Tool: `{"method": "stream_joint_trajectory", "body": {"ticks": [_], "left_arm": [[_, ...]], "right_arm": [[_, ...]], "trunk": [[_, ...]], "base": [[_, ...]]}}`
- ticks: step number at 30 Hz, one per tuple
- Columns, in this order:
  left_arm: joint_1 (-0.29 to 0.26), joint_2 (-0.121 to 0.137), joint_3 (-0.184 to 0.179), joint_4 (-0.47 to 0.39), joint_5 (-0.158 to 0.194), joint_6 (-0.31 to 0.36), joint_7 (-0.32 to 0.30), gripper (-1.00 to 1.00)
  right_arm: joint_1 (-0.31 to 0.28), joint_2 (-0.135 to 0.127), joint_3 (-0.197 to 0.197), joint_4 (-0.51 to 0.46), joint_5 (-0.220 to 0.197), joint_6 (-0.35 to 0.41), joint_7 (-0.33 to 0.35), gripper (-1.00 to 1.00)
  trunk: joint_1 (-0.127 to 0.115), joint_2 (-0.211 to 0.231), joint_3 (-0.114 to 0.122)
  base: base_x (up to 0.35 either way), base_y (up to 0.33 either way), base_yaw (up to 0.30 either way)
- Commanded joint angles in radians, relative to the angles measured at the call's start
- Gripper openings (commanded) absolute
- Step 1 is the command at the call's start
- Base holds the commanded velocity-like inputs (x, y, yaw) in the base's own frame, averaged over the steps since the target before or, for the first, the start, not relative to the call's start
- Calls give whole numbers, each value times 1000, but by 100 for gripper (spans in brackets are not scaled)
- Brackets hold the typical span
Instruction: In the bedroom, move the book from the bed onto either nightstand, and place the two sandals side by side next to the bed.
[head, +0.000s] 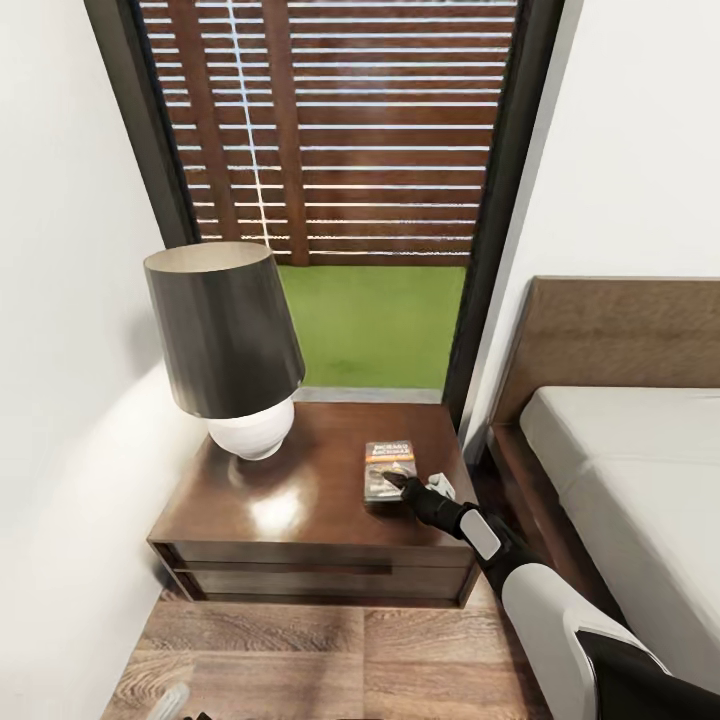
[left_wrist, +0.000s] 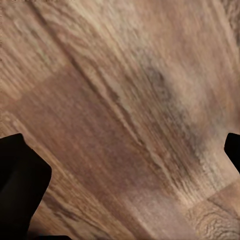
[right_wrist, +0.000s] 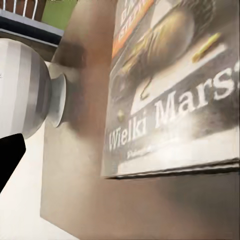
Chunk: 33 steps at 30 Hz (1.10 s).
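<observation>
Book (head: 389, 470): thin paperback, flat on nightstand (head: 300, 500) top, right-front part; orange band, white lettering.
Nightstand: dark glossy wood, boxy, drawers in front.
Lamp (head: 228, 345): round white base, dark grey cone shade, left-rear.
R hand (head: 408, 488): at book's near edge; grip state can't tell.
L hand (left_wrist: 120, 165): fingers apart, over plank floor.
Bed (head: 620, 470): right, pale mattress, brown frame.

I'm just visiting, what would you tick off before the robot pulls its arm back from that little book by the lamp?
1. Book lies flat on the nightstand: ok.
2. Book away from the nightstand's edges: ok.
3. Right gripper has let go of the book: cannot tell, its tips sit at the book's near edge.
4. Lamp stands apart from the arm's path: ok.
5. Sandals side by side by the bed: cannot tell.
</observation>
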Motion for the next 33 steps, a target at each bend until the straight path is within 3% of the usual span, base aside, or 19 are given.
{"method": "stream_joint_trajectory", "body": {"ticks": [1,10,28,31,33], "left_arm": [[0,1,-3,-2,7,0,8,100],[1,2,-6,2,2,0,10,100],[27,1,-6,4,3,2,9,100],[28,1,-6,4,3,2,9,100],[29,1,-7,4,3,1,10,100]], "right_arm": [[0,1,-6,-1,-6,9,0,100],[0,-1,-8,-1,-6,8,2,100],[-1,-3,-11,-5,-7,10,6,100],[1,-5,-8,-46,-6,14,24,100],[7,-6,-3,-145,-4,20,51,100]], "trunk": [[0,0,-1],[0,0,-1],[0,0,-1],[0,0,-1],[0,0,-1]], "base": [[0,0,0],[-54,0,0],[-319,0,0],[-341,0,0],[-341,0,0]]}}
